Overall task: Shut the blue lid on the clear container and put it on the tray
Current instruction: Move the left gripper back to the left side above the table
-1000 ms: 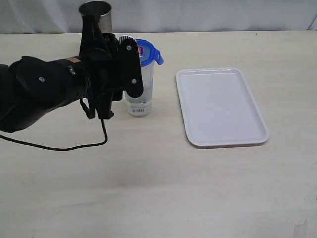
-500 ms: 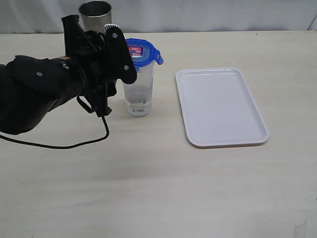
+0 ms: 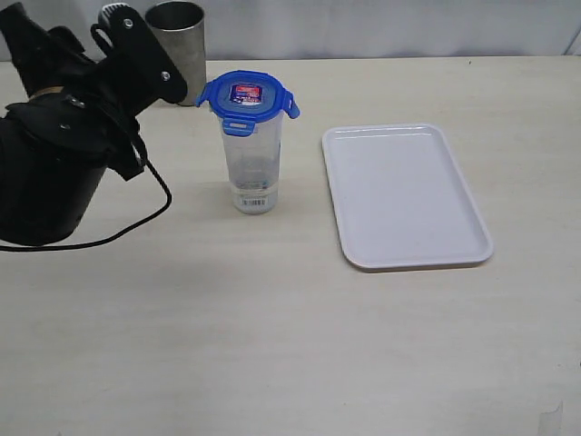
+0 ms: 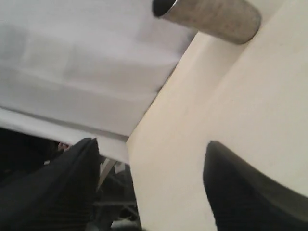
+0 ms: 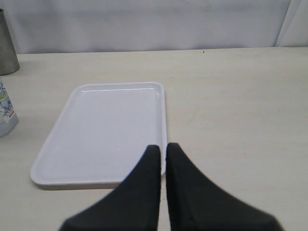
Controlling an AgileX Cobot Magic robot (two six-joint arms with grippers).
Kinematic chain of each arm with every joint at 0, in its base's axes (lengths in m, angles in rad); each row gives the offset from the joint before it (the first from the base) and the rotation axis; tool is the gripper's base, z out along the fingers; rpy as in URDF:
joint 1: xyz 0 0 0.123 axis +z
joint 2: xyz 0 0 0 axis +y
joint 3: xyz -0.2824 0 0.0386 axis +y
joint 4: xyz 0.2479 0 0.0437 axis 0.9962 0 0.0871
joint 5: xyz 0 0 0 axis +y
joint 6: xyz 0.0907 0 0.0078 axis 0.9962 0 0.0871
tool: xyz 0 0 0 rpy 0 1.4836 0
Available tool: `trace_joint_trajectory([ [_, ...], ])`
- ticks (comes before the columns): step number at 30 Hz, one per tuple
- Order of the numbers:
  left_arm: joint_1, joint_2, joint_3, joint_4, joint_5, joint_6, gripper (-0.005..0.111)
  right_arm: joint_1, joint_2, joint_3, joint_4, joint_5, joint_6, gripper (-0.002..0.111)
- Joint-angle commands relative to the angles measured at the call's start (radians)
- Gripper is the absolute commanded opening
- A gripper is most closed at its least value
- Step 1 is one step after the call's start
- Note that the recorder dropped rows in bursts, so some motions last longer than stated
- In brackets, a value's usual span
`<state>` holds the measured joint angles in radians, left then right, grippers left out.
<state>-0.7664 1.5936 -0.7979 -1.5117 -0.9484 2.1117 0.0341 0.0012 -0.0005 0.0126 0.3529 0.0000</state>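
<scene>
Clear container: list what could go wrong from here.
1. The blue lid's flaps stick outward, seemingly unlatched; it could pop off during a lift.
2. The clear container is tall and narrow, so a sideways nudge may topple it.
3. The left gripper sits close to the steel cup and might knock it.

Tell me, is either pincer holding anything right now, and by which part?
Nothing is held. The left pincer is open and empty, apart from the clear container, which stands untouched wearing the blue lid. The right pincer is shut on nothing.
</scene>
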Motion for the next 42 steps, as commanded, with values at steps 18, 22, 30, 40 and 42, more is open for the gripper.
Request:
trace_joint_trajectory([
  [18, 0.224, -0.067, 0.006, -0.233, 0.453, -0.128, 0.0, 0.002, -0.001, 0.001, 0.002, -0.005, 0.0, 0.004],
  [22, 0.348, -0.103, 0.006, -0.204, 0.891, -0.133, 0.0, 0.002, -0.001, 0.001, 0.002, -0.005, 0.0, 0.004],
  [30, 0.647, -0.105, 0.004, -0.233, 1.449, -0.05, 0.0, 0.002, -0.001, 0.001, 0.002, -0.005, 0.0, 0.004],
  [40, 0.749, -0.029, -0.031, -0.233, 1.636, 0.005, 0.0, 0.002, -0.001, 0.001, 0.002, -0.005, 0.0, 0.004],
  [42, 0.749, 0.033, -0.042, -0.233, 1.666, 0.031, 0.0, 0.002, -0.001, 0.001, 0.002, -0.005, 0.0, 0.004],
])
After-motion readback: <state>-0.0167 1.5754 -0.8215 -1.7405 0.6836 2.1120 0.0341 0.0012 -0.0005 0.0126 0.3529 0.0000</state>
